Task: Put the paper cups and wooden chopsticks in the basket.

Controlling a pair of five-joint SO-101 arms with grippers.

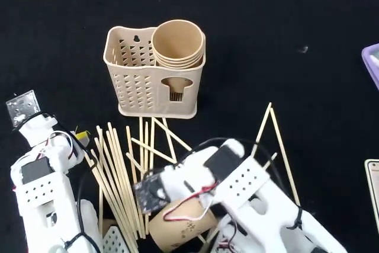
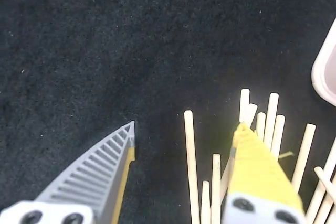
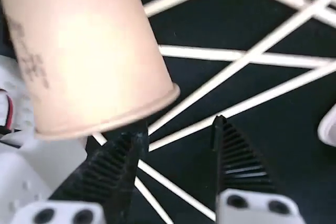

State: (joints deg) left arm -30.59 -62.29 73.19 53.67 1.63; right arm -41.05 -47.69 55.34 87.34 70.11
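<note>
- High view: a stack of paper cups (image 1: 177, 42) already sits in the basket (image 1: 148, 81). One loose cup (image 1: 180, 229) lies on its side, well apart from the basket on my arms' side. The wooden chopsticks (image 1: 118, 170) are scattered over the desk (image 1: 308, 87) between that cup and the basket. I see none inside it, so I judge the task partly done.
- Left wrist view: my left jaws stand wide apart and hold nothing. The chopstick ends (image 2: 190, 166) lie under and between them, with the basket's wall (image 2: 326, 72) just beyond.
- Right wrist view: my right jaws are moderately open and grip nothing. The loose cup's (image 3: 84, 51) rim lies right at one jaw.
</note>
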